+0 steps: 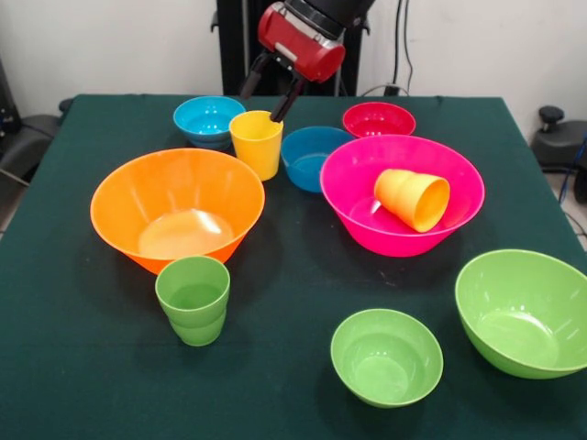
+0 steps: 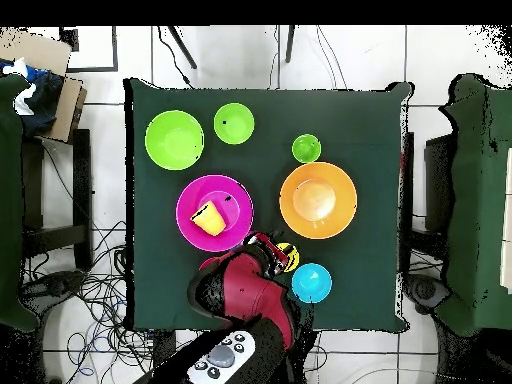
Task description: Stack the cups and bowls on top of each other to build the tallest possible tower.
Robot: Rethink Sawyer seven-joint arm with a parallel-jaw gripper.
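Observation:
My gripper (image 1: 260,105) hangs over the upright yellow cup (image 1: 257,142) at the table's far side, open. One finger (image 1: 280,105) dips inside the cup's rim and the other stays outside behind it. The arm covers most of this cup in the overhead view (image 2: 288,258). An orange-yellow cup (image 1: 413,197) lies on its side in the large pink bowl (image 1: 348,183). A green cup (image 1: 193,298) stands in front of the large orange bowl (image 1: 177,206). Light blue (image 1: 208,119), darker blue (image 1: 312,156) and red-pink (image 1: 378,119) small bowls sit at the back. A small lime bowl (image 1: 386,356) and a large lime bowl (image 1: 523,312) are near the front.
Everything stands on a dark green tablecloth (image 1: 83,367) whose edges drop off on all sides. In the overhead view, other green-covered tables flank the table and a cardboard box (image 2: 45,95) sits at the upper left. Cables lie on the tiled floor.

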